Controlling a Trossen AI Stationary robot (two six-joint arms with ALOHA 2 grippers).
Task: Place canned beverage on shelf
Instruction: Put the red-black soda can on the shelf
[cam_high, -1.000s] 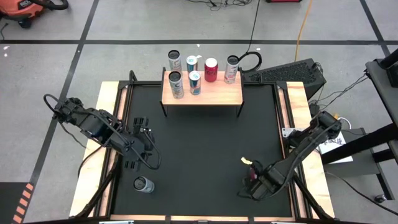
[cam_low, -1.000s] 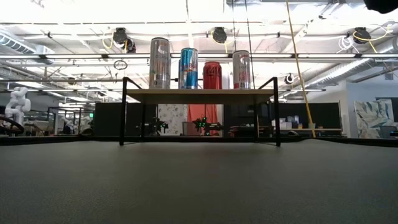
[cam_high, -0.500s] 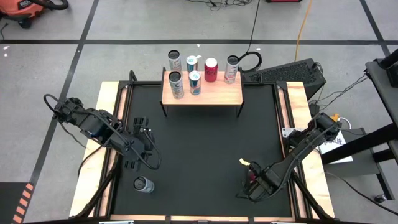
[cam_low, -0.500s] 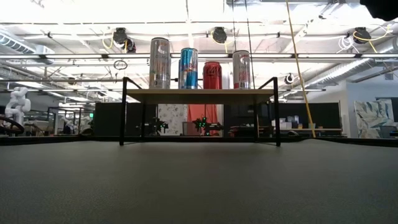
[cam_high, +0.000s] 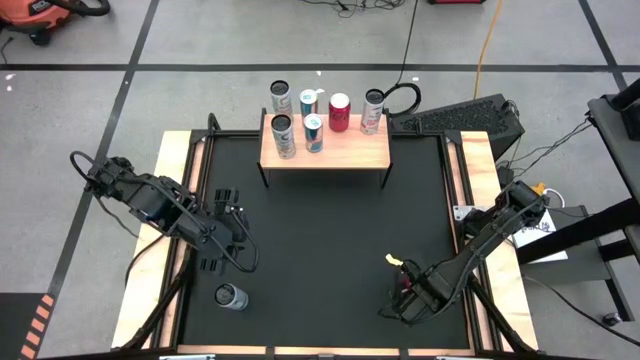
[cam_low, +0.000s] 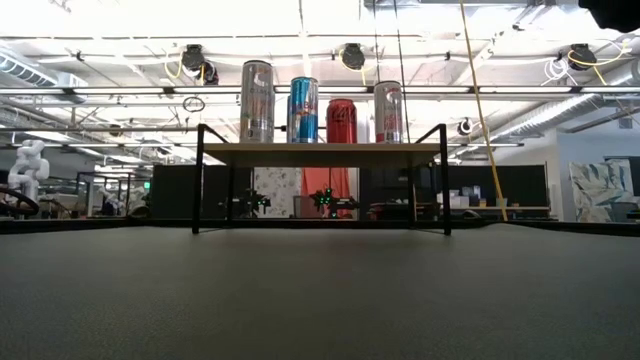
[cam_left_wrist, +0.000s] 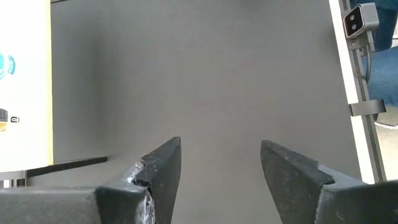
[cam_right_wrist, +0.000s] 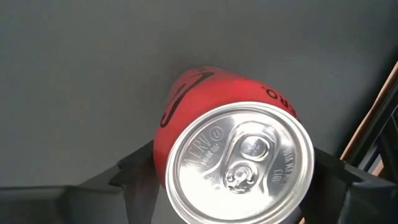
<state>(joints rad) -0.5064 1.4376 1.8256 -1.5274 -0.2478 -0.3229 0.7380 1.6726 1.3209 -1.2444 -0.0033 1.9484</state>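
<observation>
The right gripper (cam_right_wrist: 239, 171) has its fingers set around an upright red can (cam_right_wrist: 233, 146) near the black mat's (cam_high: 320, 250) front right, not visibly clamped; an off-centre squeeze may tip it.

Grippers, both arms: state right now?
Left gripper: holding nothing, parked over the mat at the left; fingers look apart, so it is partly open.
Right gripper: fingers either side of the red can, grip unconfirmed.
</observation>
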